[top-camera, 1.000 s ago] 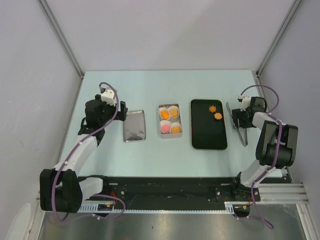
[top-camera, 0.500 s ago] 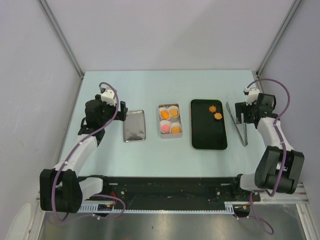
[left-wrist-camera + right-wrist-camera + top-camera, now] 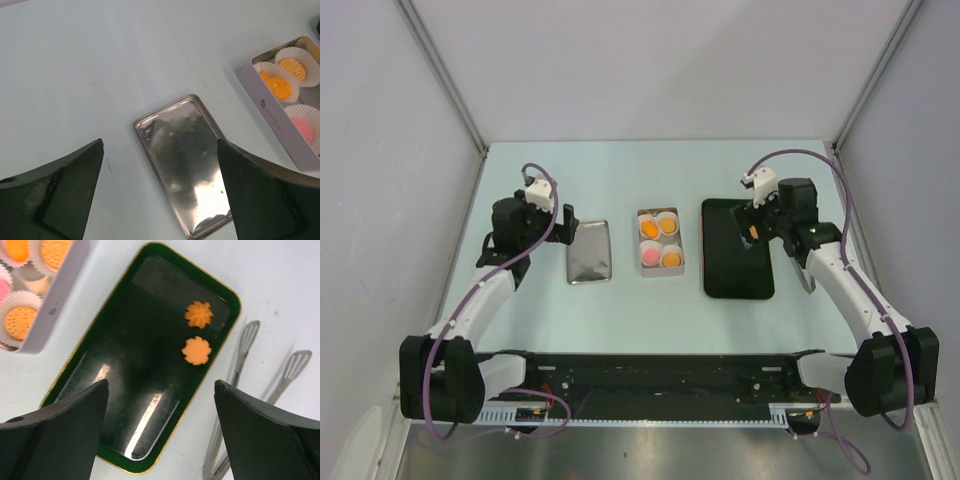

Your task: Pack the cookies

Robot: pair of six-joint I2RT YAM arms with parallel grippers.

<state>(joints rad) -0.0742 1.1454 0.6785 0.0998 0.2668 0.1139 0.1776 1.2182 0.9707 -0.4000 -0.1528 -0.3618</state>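
Cookies [image 3: 196,350] lay loose on the black tray [image 3: 125,365]: two orange flower shapes, side by side but not touching, toward its far end. Four more, three orange and one pink, sat in paper cups [image 3: 311,75] inside the white box [image 3: 55,295] just left of the tray. A silver lid [image 3: 182,165] lay beyond the box, further left of the tray, and a pair of tongs [image 3: 249,334] lay just right of the tray.

The right gripper [image 3: 160,385] hung above the tray, jaws spread wide with nothing between them and the two loose cookies just ahead of its fingertips. The left gripper [image 3: 160,142] hovered over the lid, well left of the tray, also spread wide and empty.

The step in hand looked like picking up one flower cookie. Doing it well probably meant centring the jaws on a single cookie so the neighbour stayed outside them. The descent should be straight, with the fingertips nearly on the tray floor, since the cookies are thin and flat. A gentle close across the widest part would suit a brittle biscuit. The tray looked glossy, so a glancing touch could make the cookie skate away. A free spot in the box could not be made out.
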